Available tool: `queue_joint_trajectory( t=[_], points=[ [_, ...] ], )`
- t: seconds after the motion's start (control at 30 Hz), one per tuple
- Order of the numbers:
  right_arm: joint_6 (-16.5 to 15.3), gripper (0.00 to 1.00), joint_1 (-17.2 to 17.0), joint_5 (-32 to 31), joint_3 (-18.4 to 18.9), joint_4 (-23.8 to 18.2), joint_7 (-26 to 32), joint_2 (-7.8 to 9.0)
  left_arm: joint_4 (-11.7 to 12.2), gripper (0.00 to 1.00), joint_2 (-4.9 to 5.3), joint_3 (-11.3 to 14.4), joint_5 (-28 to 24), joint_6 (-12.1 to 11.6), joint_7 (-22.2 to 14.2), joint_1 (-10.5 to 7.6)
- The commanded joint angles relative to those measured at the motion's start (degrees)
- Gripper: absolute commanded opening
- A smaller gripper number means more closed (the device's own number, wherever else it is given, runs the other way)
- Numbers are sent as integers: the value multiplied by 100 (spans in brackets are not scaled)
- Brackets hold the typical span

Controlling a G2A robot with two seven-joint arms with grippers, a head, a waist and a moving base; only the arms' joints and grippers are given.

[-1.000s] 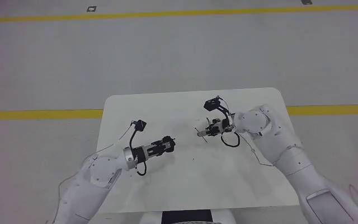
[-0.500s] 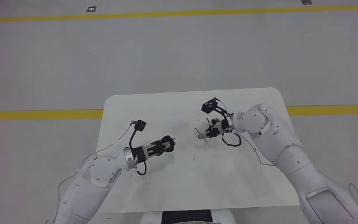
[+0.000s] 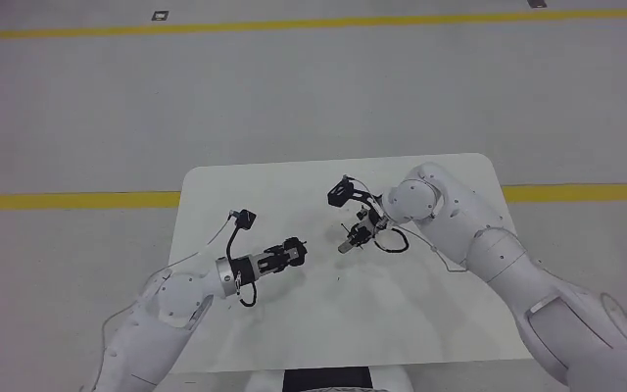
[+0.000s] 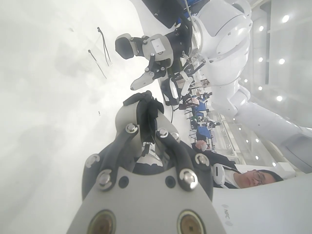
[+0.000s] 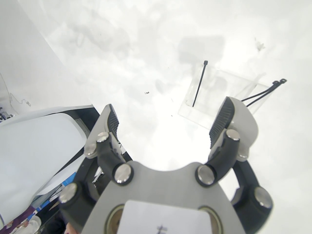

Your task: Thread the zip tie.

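Note:
Three thin black zip ties lie near the middle of the white table (image 3: 245,196). One zip tie (image 5: 199,83) rests on a clear plastic sheet (image 5: 219,91), and a crossed pair of zip ties (image 5: 264,93) lies at the sheet's far corner. All three of the zip ties (image 4: 103,47) show on the table in the left wrist view. My right gripper (image 5: 168,118) (image 3: 350,241) hovers open just short of the sheet, with nothing between its fingers. My left gripper (image 4: 143,101) (image 3: 296,251) is shut, a short way from the right one; I see nothing gripped in its dark pads.
A rounded table edge (image 4: 136,13) lies beyond the ties. A small dark speck (image 5: 146,92) sits on the tabletop near the sheet. Bare white tabletop (image 3: 392,323) stretches around both grippers.
My right arm has swung leftward toward the table's middle, and its gripper now points down over the zip ties. My left arm has stayed in place.

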Motion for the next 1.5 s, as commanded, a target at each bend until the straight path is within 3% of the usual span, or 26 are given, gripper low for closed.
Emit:
queue_joint_trajectory(
  t=[0.0, 0.5, 0.53, 0.57, 0.6, 0.63, 0.77, 1.13, 1.3, 1.47],
  points=[
    [0, 100, -4, -2, 5, -2, -3, 0, 0, 0, 0, 0, 0, 0, 0, 0],
    [0, 100, -86, -422, -33, 100, -542, 45, 0, 0, 0, 0, 0, 0, 0, 0],
    [0, 84, -65, -418, -68, 130, -573, 40, 0, 0, 0, 0, 0, 0, 0, 0],
    [0, 75, -35, -410, -110, 181, -638, 35, 0, 0, 0, 0, 0, 0, 0, 0],
    [0, 56, -9, -447, -135, 238, -703, 34, 0, 0, 0, 0, 0, 0, 0, 0],
    [0, 47, 9, -486, -167, 269, -768, 31, 0, 0, 0, 0, 0, 0, 0, 0],
    [0, 36, 48, -479, -288, 329, -927, 37, 0, 0, 0, 0, 0, 0, 0, 0],
    [0, 31, 143, -452, -484, 349, -955, 161, 0, 0, 0, 0, 0, 0, 0, 0],
    [0, 19, 196, -412, -625, 354, -970, 179, 0, 0, 0, 0, 0, 0, 0, 0],
    [0, 13, 271, -370, -775, 450, -1036, 164, 0, 0, 0, 0, 0, 0, 0, 0]
  ],
)
